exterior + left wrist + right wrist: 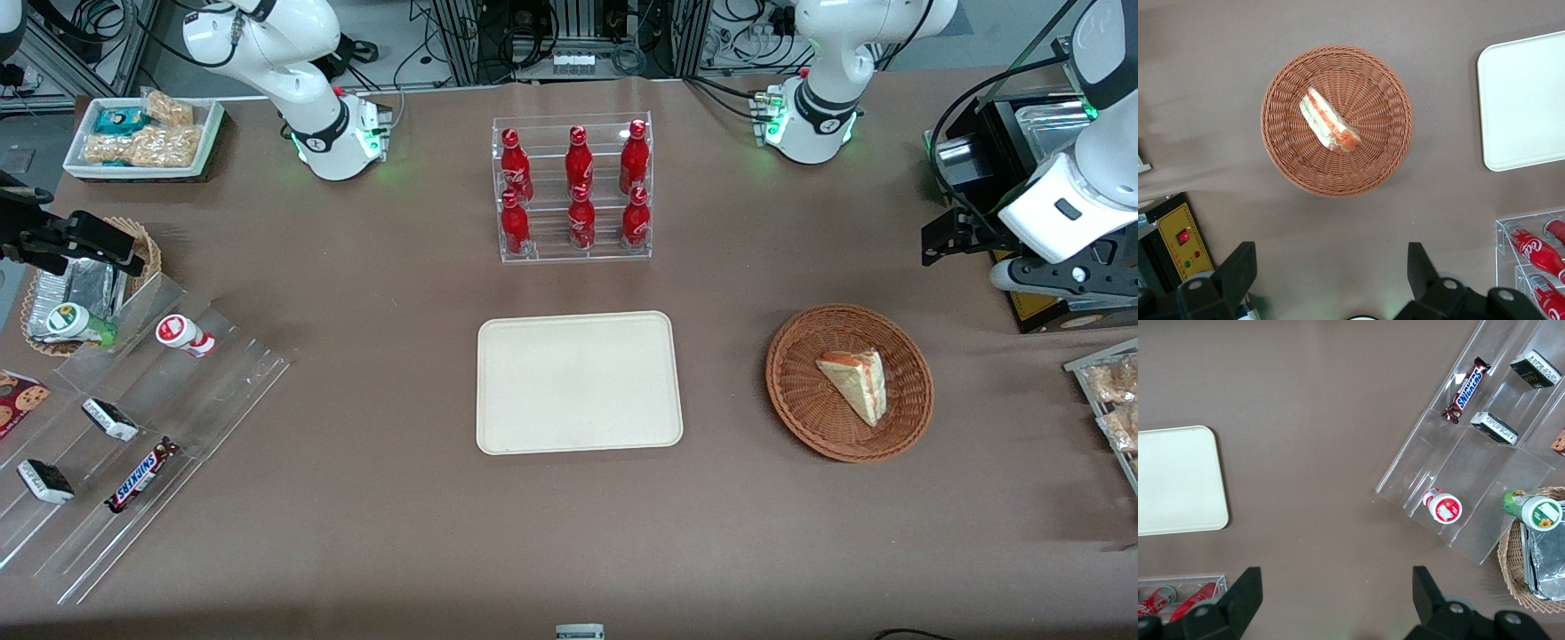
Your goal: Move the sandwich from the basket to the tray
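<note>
The sandwich [855, 384] is a wrapped white-bread wedge with red and green filling, lying in the round reddish-brown basket [794, 356]. The cream tray [578, 382] lies flat beside the basket, toward the parked arm's end, with nothing on it. My gripper [944, 238] hangs above the table, farther from the front camera than the basket and off toward the working arm's end. The left wrist view shows the sandwich [1330, 125] in the basket [1281, 150], a corner of the tray [1525, 100], and my gripper [1330, 267] open with only bare table between its fingers.
A clear rack of red bottles [573, 187] stands farther from the front camera than the tray. A black box with a yellow panel [1181, 240] sits close to my gripper. A white tray of snack packs [1111, 400] lies at the working arm's end, and a clear stepped display [133, 427] at the parked arm's end.
</note>
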You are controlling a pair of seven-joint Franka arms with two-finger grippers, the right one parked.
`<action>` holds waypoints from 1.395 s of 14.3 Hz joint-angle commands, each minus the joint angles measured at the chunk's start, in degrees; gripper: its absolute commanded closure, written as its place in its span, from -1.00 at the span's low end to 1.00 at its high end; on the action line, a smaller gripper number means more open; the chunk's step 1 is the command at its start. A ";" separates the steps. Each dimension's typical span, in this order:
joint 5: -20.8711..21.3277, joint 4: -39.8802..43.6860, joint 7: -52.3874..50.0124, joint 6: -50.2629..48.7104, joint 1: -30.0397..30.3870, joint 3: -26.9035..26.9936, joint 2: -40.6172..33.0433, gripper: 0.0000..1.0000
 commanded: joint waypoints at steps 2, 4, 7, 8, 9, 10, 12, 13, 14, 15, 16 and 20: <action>0.77 0.57 0.78 -1.14 -0.27 0.63 -0.39 -1.00; 0.77 0.66 0.43 -1.23 -0.27 0.63 -0.57 -1.00; 0.69 0.57 0.25 -1.31 -0.36 0.55 -0.31 -1.00; 0.69 0.48 0.25 -1.31 -0.36 0.55 -0.31 -1.00; 0.60 0.31 0.25 -1.40 -0.45 0.55 -0.22 -1.00; 0.60 0.30 0.25 -1.40 -0.54 0.46 -0.22 -1.00; 0.60 0.22 0.25 -1.75 -0.54 0.46 -0.13 -1.00; 0.77 0.04 0.25 -1.84 -0.54 0.46 -0.13 -1.00; 0.95 0.04 0.08 -1.84 -0.45 0.55 0.74 -1.00; 1.04 0.04 -0.53 -1.67 -0.19 0.63 1.53 -1.00; 0.86 0.04 -0.97 -0.97 0.51 0.81 2.41 -1.00; 0.95 -5.55 -1.07 7.43 1.31 0.72 5.05 -1.00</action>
